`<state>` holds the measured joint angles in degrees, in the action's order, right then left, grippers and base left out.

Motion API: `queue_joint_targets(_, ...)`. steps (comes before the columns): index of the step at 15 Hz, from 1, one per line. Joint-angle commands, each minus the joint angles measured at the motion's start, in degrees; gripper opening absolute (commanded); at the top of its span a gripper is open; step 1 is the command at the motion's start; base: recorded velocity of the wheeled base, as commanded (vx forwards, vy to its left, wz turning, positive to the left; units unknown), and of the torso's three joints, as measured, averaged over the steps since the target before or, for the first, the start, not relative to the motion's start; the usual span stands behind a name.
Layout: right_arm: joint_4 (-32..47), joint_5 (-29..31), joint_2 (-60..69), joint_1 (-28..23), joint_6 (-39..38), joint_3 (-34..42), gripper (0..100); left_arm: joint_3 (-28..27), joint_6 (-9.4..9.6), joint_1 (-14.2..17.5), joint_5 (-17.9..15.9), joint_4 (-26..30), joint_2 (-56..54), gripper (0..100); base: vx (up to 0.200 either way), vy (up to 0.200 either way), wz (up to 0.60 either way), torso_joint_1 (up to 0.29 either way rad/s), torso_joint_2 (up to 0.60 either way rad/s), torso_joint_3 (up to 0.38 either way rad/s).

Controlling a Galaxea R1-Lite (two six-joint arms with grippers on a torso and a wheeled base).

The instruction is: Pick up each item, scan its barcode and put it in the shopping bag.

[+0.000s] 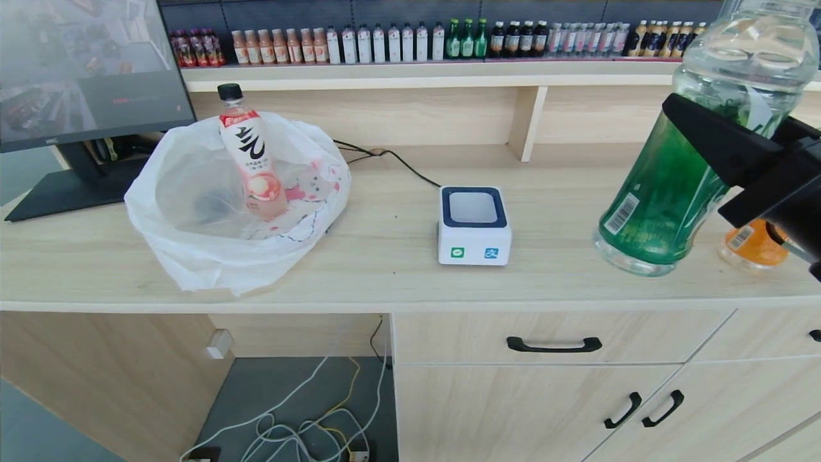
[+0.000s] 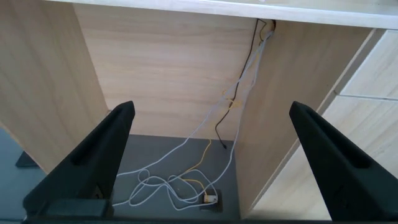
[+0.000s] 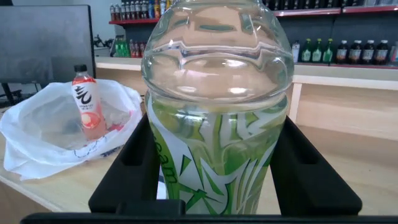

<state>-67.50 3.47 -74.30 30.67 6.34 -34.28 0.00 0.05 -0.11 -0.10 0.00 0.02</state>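
Observation:
My right gripper is shut on a large clear bottle with a green label, held tilted above the counter's right side with its barcode facing left; the same green bottle sits between the gripper's black fingers. The white barcode scanner stands mid-counter, left of the bottle. A white shopping bag lies open at the left with a pink drink bottle upright inside it. An orange bottle rests on the counter behind my right arm. My left gripper hangs open below the counter edge, holding nothing.
A monitor on its stand occupies the back left. A black cable runs from behind the bag to the scanner. A shelf of drink bottles lines the back wall. Drawers and loose cables lie below the counter.

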Motion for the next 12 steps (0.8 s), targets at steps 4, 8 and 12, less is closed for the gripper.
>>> queue_joint_targets(4,-0.1,0.0,-5.6,0.5,3.1,-5.8,0,0.0,0.04,0.0,0.0,0.0,0.0,100,0.0,0.0,0.0,0.0,0.0,0.0)
queue_joint_targets(8,-0.1,0.3,-9.0,2.2,5.6,-9.1,0,0.0,0.04,0.0,0.0,0.0,0.0,100,0.0,0.0,0.0,0.0,0.0,0.0)
queue_joint_targets(12,0.0,0.0,-14.0,3.0,10.3,-14.9,0,0.0,0.04,0.0,0.0,0.0,0.0,100,0.0,0.0,0.0,0.0,0.0,0.0)
